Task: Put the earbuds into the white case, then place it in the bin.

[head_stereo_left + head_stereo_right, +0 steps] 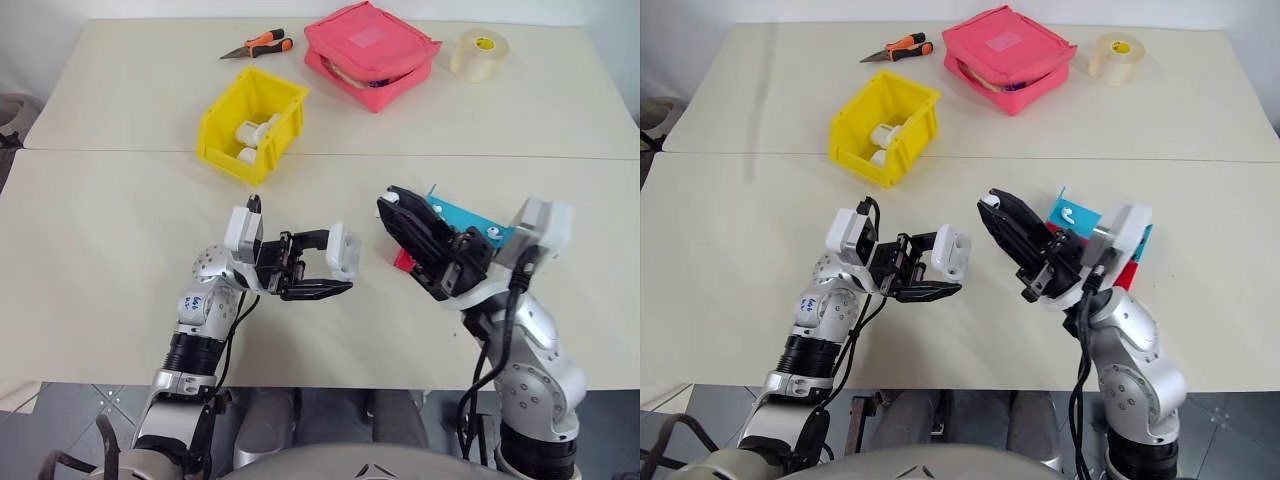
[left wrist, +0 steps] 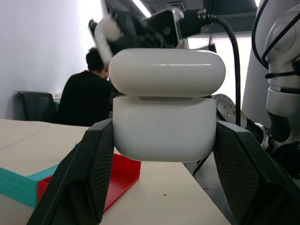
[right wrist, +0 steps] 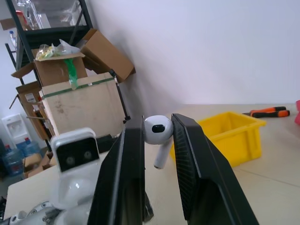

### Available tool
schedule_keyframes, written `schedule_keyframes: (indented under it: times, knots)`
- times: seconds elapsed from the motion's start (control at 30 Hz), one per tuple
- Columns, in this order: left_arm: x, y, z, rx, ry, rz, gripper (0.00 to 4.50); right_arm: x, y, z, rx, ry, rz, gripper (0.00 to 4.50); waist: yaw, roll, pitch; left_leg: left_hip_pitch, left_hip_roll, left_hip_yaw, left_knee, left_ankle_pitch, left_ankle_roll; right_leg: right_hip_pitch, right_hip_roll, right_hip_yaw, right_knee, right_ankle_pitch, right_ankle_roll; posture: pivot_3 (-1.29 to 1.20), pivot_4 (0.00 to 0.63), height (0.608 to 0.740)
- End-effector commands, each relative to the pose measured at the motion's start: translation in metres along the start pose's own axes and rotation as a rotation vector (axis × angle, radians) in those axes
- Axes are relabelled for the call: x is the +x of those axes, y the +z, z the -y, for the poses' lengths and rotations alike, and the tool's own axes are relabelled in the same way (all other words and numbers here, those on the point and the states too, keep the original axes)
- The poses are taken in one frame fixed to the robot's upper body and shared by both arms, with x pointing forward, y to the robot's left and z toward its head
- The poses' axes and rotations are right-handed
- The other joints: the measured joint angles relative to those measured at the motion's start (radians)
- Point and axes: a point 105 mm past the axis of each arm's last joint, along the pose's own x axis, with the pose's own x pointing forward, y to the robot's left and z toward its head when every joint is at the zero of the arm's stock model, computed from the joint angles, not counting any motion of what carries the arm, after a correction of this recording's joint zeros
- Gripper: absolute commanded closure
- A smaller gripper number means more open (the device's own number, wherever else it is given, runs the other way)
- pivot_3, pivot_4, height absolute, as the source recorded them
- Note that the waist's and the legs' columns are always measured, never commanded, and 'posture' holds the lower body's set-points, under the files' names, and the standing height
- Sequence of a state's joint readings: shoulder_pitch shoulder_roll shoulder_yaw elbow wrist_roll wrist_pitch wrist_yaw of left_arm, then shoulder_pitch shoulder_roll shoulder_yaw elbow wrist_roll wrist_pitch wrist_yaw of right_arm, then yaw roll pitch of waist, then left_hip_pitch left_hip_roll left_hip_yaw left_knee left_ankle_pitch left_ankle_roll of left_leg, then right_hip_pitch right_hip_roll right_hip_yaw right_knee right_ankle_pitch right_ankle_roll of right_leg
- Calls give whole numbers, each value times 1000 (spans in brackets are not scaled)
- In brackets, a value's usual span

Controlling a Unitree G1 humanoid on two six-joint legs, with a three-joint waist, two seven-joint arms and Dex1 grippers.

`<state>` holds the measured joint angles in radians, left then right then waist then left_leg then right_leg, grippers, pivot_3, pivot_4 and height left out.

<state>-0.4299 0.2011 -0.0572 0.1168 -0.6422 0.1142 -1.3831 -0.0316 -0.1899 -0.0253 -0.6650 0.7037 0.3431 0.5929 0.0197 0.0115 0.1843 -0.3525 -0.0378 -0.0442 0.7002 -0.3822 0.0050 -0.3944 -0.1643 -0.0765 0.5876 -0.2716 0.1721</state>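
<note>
Small rounded glossy white plastic case [image 2: 164,105], lid flipped up, is clamped in the left gripper [image 1: 322,270] fingers above the near counter [image 1: 100,230]. Right gripper [image 3: 157,136] fingers pinch a tiny glossy white earbud [image 3: 157,132] just right of it. Far-left bright yellow plastic bin [image 1: 225,115] holds white cases; near-right blue-and-red tray [image 1: 1080,215] holds another earbud.

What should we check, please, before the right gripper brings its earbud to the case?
1. Earbud pinched in right gripper: ok.
2. Case clamped in left gripper: ok.
3. Case lid raised: ok; open far enough for an earbud: cannot tell.
4. Air between case and earbud free of obstacles: ok.
5. Earbud stem pointing toward the case opening: cannot tell.
6. Bin has room for the case later: ok; white items lie in it.
</note>
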Motion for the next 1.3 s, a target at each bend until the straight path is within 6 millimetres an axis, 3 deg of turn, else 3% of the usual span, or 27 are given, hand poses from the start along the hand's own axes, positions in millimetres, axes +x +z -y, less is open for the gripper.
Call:
schedule_keyframes:
  times: [0.03, 0.43, 0.9, 1.3]
  knots:
    - [11, 18, 0, 44, -32, 29, 1729, 3, -2, -8, -21, 35, 28, 4020, -2, 0, 0, 0, 0, 0, 0, 0, 0, 0, 0, 0, 0, 0, 0, 0, 150, 740]
    - [19, 21, -1, 34, -36, 36, 1729, 0, -13, -11, -19, 37, 16, 4020, -17, 0, 0, 0, 0, 0, 0, 0, 0, 0, 0, 0, 0, 0, 0, 0, 150, 740]
    - [21, 19, 0, 23, -17, 44, 1729, 2, 15, -12, -74, 49, 90, 4020, -20, 0, 0, 0, 0, 0, 0, 0, 0, 0, 0, 0, 0, 0, 0, 0, 150, 740]
    - [20, 17, 1, 6, -15, 36, 1729, 4, 20, -17, -63, 78, 96, 4020, -20, 0, 0, 0, 0, 0, 0, 0, 0, 0, 0, 0, 0, 0, 0, 0, 150, 740]
